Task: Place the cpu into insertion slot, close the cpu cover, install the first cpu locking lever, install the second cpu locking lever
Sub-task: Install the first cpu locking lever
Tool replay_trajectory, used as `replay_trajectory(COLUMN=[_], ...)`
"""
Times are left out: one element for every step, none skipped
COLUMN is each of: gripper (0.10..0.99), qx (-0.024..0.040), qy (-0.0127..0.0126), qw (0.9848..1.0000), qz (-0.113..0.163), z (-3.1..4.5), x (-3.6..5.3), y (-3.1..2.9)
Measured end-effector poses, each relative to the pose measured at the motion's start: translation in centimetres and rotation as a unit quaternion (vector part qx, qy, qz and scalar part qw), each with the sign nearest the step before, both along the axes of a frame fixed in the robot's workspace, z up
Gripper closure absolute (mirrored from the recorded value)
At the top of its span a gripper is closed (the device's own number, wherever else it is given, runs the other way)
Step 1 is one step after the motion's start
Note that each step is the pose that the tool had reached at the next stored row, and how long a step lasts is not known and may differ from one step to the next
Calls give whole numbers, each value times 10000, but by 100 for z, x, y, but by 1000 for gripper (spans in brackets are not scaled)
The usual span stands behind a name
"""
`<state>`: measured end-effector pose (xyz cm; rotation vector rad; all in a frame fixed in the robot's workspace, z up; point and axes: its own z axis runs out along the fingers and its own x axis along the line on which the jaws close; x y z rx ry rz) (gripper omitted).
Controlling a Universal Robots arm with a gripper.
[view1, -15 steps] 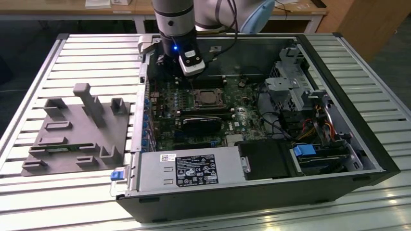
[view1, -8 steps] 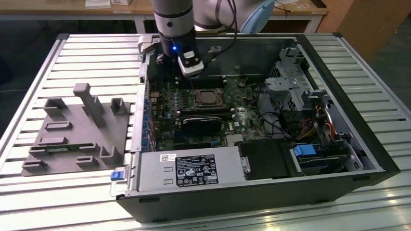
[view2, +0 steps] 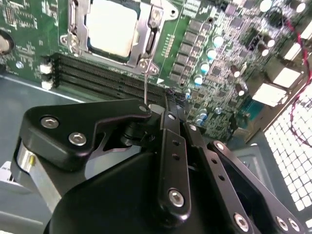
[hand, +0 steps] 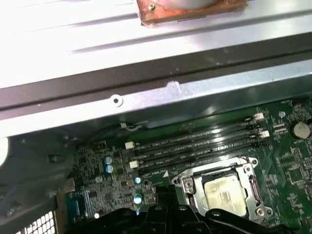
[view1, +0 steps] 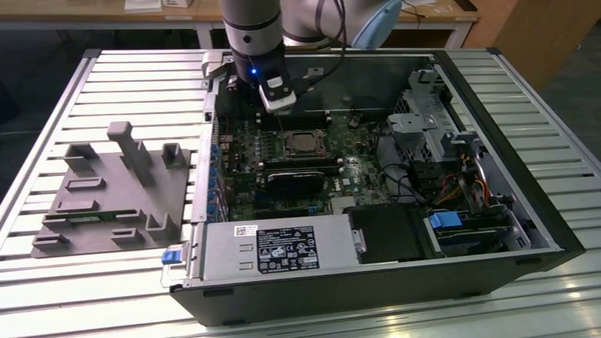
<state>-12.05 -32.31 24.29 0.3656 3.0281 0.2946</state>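
In the exterior view your clenched pincer (view1: 279, 107) hung at the insertion slot's (view1: 302, 143) upper left; the thin locking lever (view2: 145, 83) could slip.

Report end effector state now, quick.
End effector: closed, nothing visibly gripped; its tip sits beside the thin locking lever.

A grey plastic stand (view1: 112, 193) sits on the slatted bench (view1: 84, 296) at the frame's left. The open computer case (view1: 376, 289) fills the middle, with a silver power box (view1: 272, 246) low inside and coloured wires (view1: 474, 186) at right.
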Motion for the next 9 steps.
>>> replay_trajectory(gripper=[984,984,984,984,984,984,984,984,984], qx=[32,68,107,137,150,152,152,153,154], qy=[0,0,1,1,1,1,1,1,1], qw=[10000,10000,9999,9999,9999,9999,9999,9999,9999], qz=[4,11,23,35,44,52,61,69,73], z=[-1,-2,-3,-4,-4,-4,-4,-5,-5], x=[-2,-4,-5,-5,-5,-5,-5,-3,2], y=[0,0,0,0,0,1,1,0,0])
